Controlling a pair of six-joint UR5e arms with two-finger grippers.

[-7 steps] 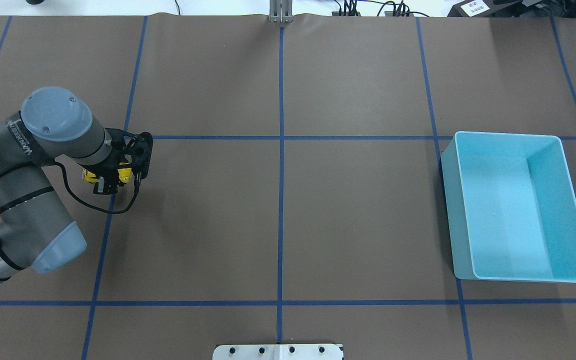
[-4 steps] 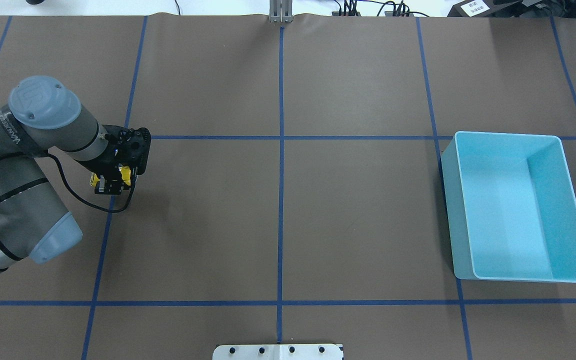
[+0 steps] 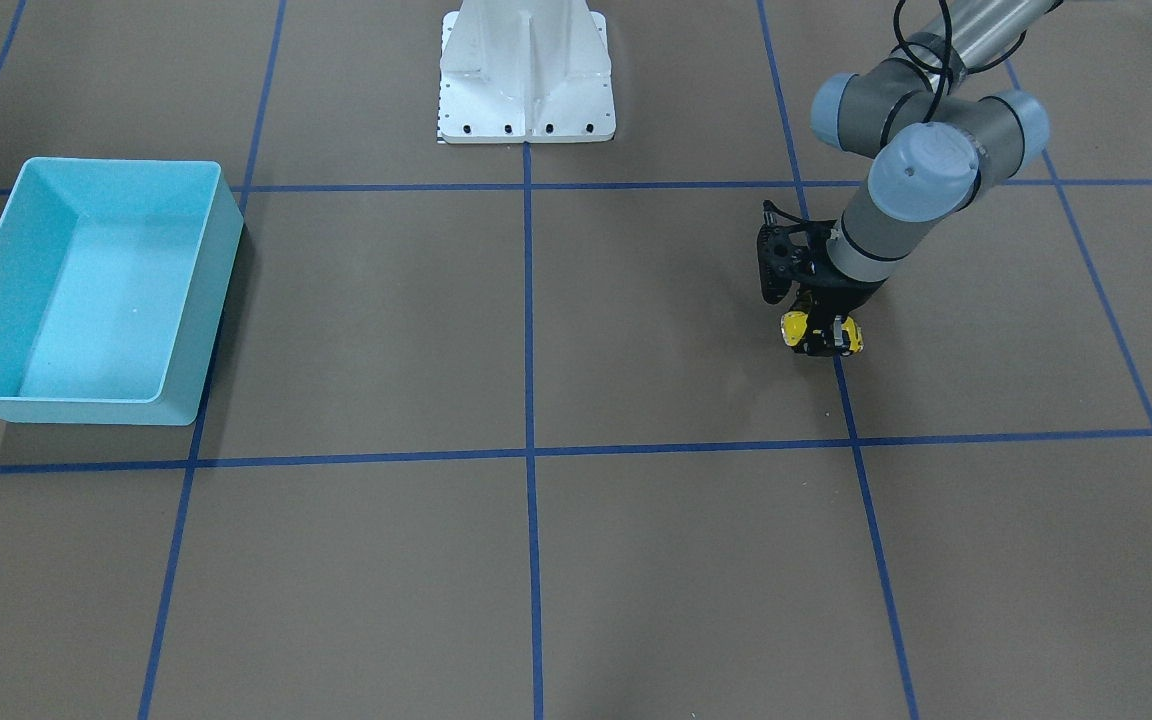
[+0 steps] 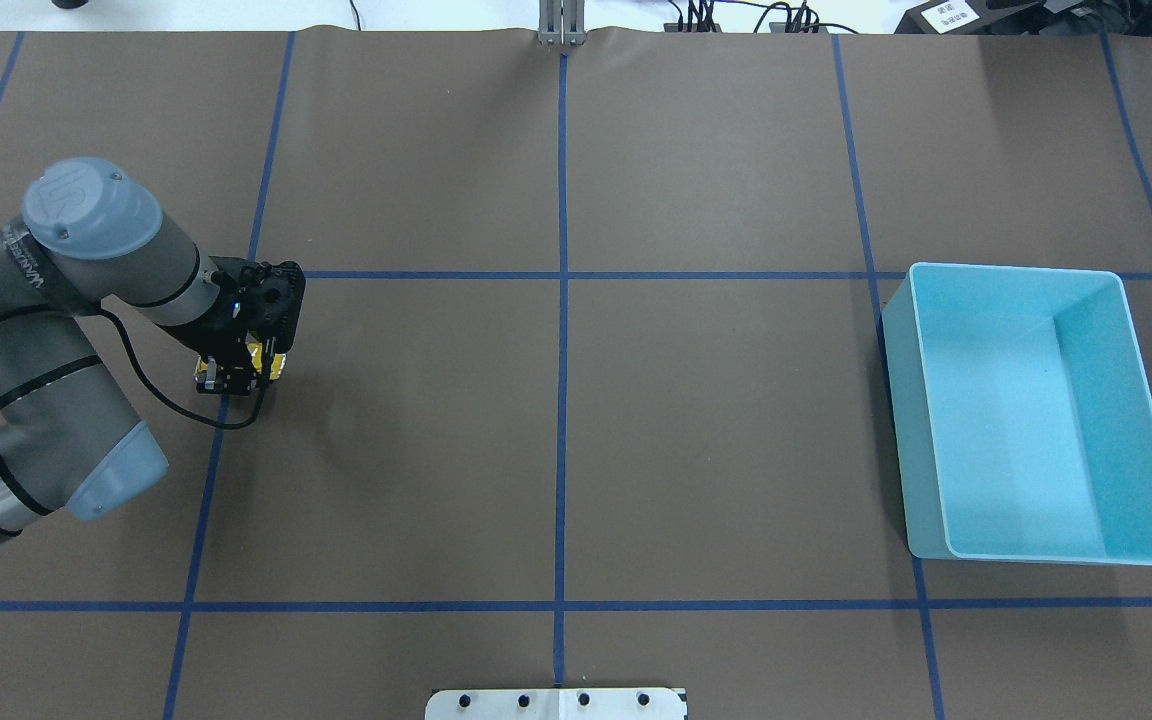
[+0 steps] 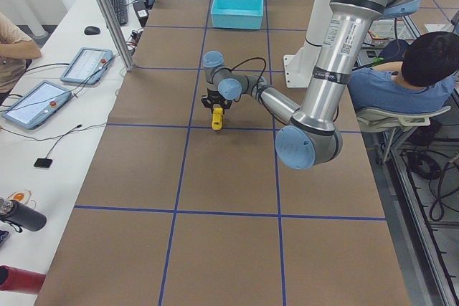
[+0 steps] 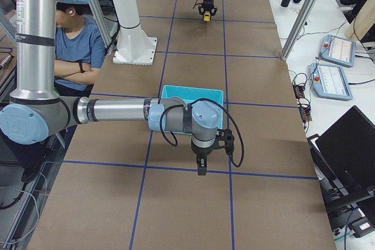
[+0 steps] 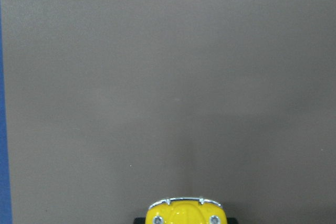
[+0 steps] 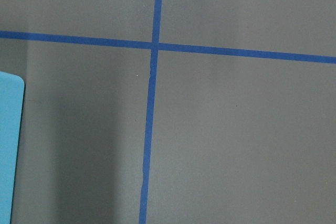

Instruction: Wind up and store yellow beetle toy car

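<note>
My left claw [image 4: 232, 376] is clamped on the yellow car [image 3: 793, 328], low at a blue tape line [image 4: 208, 470] on the brown table [image 4: 716, 420], well apart from the turquoise bin [image 4: 896, 420]. My right claw [image 6: 201, 170] hangs near the bin; fingers apart or together, I cannot tell.

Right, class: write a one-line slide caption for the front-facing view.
Left claw grips the yellow car by a blue tape line; the empty bin sits far across the table.

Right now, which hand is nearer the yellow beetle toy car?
Left. The left hand is closed around the yellow beetle toy car; the right hand hangs past the turquoise bin at the table's other end.
</note>
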